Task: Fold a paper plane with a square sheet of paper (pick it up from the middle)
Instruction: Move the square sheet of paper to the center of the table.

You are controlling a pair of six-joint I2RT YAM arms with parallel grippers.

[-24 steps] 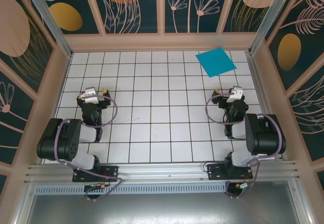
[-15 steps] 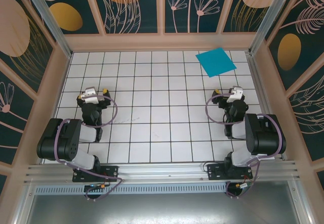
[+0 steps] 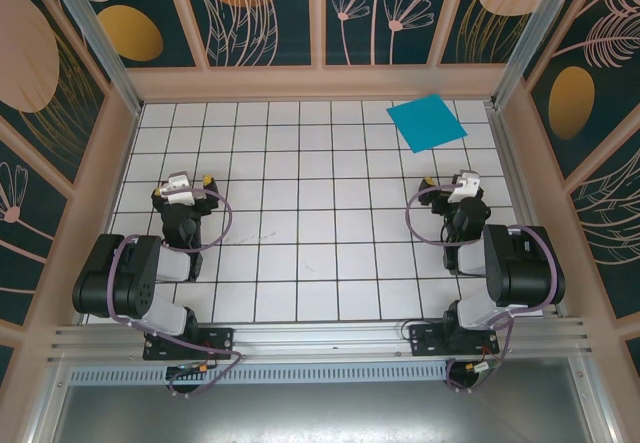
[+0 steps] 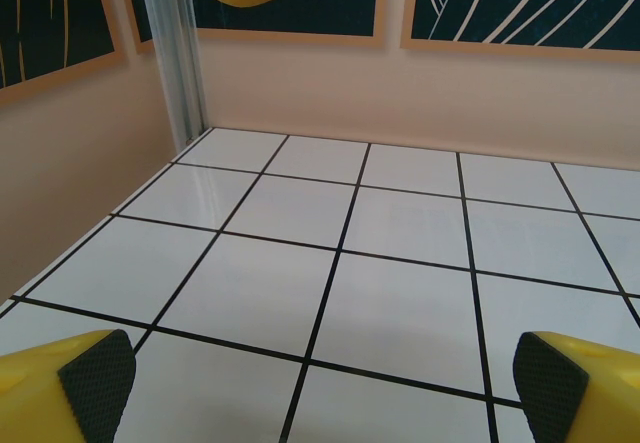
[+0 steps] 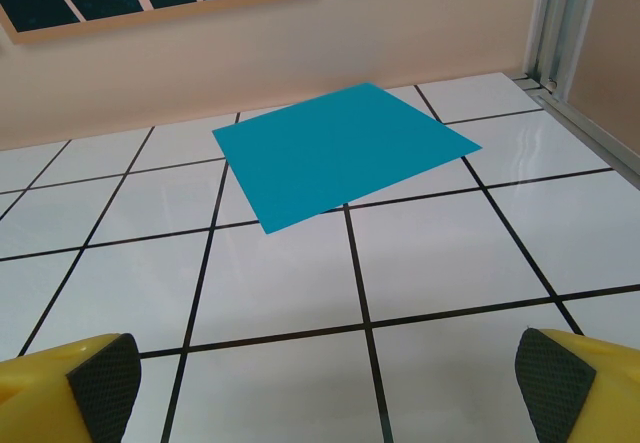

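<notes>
The square sheet of paper is flat, bright cyan-blue and unfolded, lying at the far right of the tiled table. In the right wrist view the sheet lies ahead of my right gripper, roughly two tiles away. That gripper is open, yellow fingers with black pads spread wide over bare tile. My left gripper rests at the left side of the table, far from the sheet. It is open too, with nothing between its pads.
The white grid table is boxed in by beige walls, with a metal post at the far left corner and another at the far right corner next to the sheet. Both arm bases sit at the near edge.
</notes>
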